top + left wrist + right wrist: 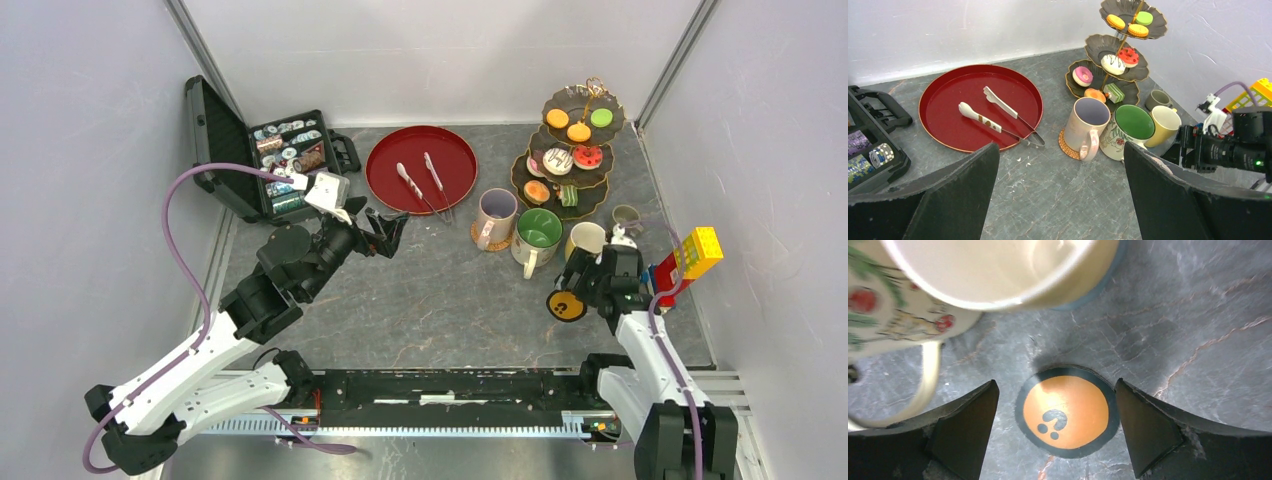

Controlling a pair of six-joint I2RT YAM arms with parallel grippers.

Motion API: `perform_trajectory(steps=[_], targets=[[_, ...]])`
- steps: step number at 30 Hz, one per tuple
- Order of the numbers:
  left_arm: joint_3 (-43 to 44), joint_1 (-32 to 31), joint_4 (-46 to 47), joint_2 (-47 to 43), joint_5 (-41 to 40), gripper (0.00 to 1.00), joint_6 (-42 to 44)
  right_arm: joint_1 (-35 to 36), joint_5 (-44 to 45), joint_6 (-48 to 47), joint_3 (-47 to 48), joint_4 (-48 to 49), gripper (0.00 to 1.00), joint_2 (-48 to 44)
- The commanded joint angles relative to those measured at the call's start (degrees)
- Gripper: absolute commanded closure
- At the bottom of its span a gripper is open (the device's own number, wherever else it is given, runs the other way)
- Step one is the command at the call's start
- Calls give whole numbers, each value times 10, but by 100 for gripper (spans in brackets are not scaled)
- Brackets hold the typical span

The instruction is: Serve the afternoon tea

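The table (440, 300) is dark grey, veined pale like marble. The tray (385, 160) is deep red. The stand (1098, 47) is near-black with gold rims. It carries an orange cake (1115, 21), a green cake (1144, 18), a red cake (1129, 55), a pink cake (1082, 76) and a white cake (1111, 62) (dark-drizzled). The beige mug (1087, 122) is plain. The green-lined mug (1134, 121) has a red-and-green floral print. The yellow mug (1165, 120) is pale, and the small mug (1159, 98) is grey. The disc (1066, 411) is orange, ringed and marked in black.

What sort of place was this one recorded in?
Probably a lab test cell: plain walls on metal posts box in the table, the left arm and right arm sit on a rail, and the cakes on the stand look like toys.
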Motion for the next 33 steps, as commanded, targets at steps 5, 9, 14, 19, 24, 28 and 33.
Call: perform_trajectory(steps=[5, 9, 14, 19, 24, 28, 33], targets=[[24, -2, 8, -1, 0, 0, -11, 2, 74, -92, 217, -94, 7, -15], [23, -2, 8, -1, 6, 0, -14, 0, 186, -96, 291, -94, 7, 30], [22, -2, 9, -2, 1, 0, -12, -10, 232, -88, 340, -45, 8, 115], [23, -2, 9, -3, -2, 0, -10, -21, 257, -101, 397, -17, 16, 216], [24, -2, 8, -1, -4, 0, -7, -25, 268, -121, 445, -17, 33, 298], [25, -3, 8, 0, -5, 0, -6, -32, 250, -132, 468, -18, 42, 357], [26, -3, 7, 2, -4, 0, -5, -35, 225, -132, 477, -14, 46, 409]])
